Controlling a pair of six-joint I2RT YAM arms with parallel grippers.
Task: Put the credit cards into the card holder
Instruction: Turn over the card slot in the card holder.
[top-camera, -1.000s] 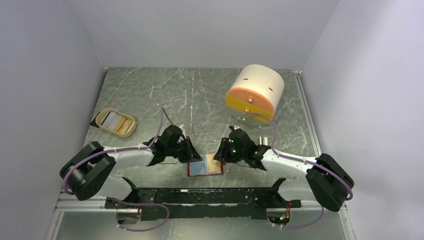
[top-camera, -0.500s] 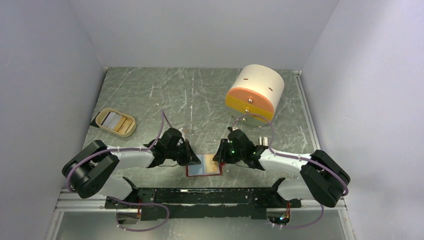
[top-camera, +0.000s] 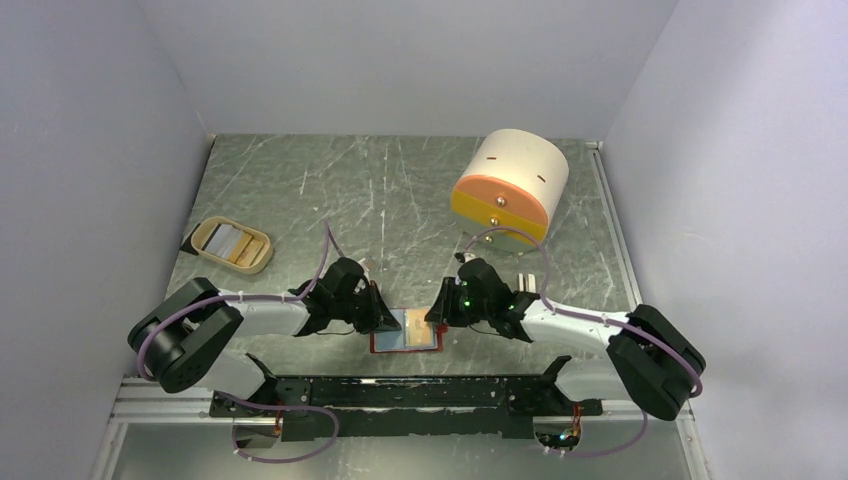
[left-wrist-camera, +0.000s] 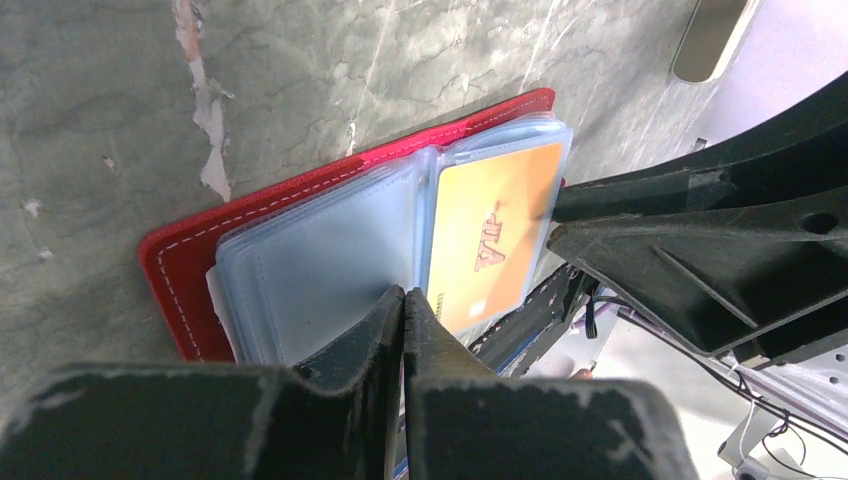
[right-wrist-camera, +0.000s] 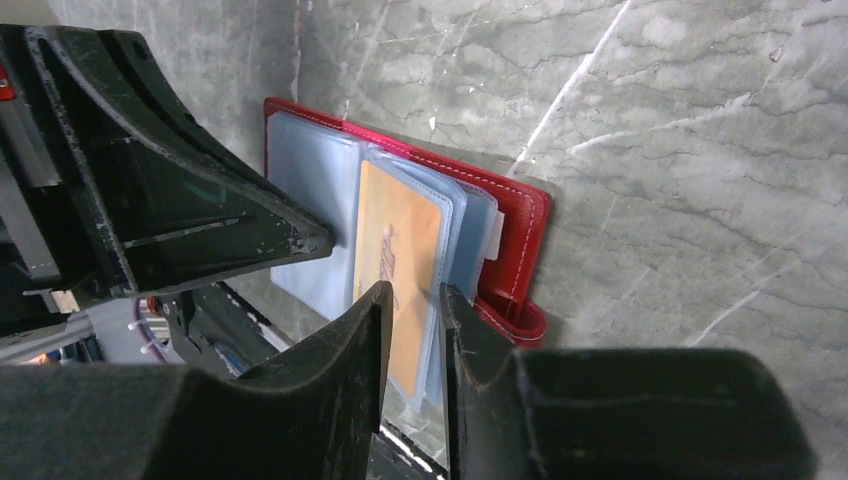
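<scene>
Card holder: the small red leather-like folding wallet (top-camera: 408, 331) is lying open on the grey marbled bench (top-camera: 400, 190) at 6 o'clock, between my arms.
Left gripper (left-wrist-camera: 403, 296): fingers pressed together, bearing on the pale blue pockets; I judge this is pinning the wallet flat.
Right gripper (right-wrist-camera: 413, 293): narrowly parted around the flat orange credit card (right-wrist-camera: 396, 255); I cannot tell whether it is pinching.
Orange card: sitting among the 3 o'clock-side sleeves.
Beige oval tray (top-camera: 216, 223): at 10 o'clock, apparently holding more cards.

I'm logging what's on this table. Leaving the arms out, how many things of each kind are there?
Card holder: 1
Orange card: 1, inside the holder
Tray: 1, contents too small to count
Cylinder: 1
Total: at least 5, with the white-edged object by the right arm
</scene>
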